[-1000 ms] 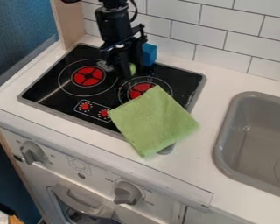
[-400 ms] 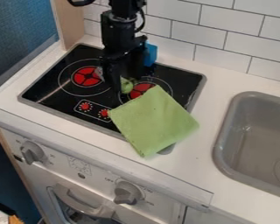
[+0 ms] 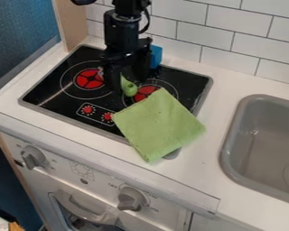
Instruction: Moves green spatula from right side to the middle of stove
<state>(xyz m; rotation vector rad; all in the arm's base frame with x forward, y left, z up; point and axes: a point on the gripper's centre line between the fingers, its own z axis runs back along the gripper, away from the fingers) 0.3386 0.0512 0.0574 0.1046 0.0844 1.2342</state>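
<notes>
Black and glossy, the stove (image 3: 67, 120) is set into a white counter (image 3: 207, 180), with a pale wooden panel (image 3: 73, 27) stood beyond its far left corner. On its left half a red burner (image 3: 90, 79) is marked. Just right of this, over the middle, the black gripper (image 3: 128, 84) is hung; whether it is open or closed on anything cannot be told, since its lower end is lost against the black surface. Close against that lower end, the green spatula (image 3: 129, 89) is seen in part, between the left burner and the right burner (image 3: 146, 92). Farther right, a blue block (image 3: 155, 56) is placed by the stove's back edge, and the near right corner is covered by a green cloth (image 3: 159, 124), by which the right burner is partly overlapped. At the far right a grey sink (image 3: 231, 167) is let into the counter.

The setting-down step is judged to be in hand, the middle having been about reached. Next, the spatula should be lowered if it is raised, then let go and cleared straight upward, so that neither it nor the cloth is dragged.
</notes>
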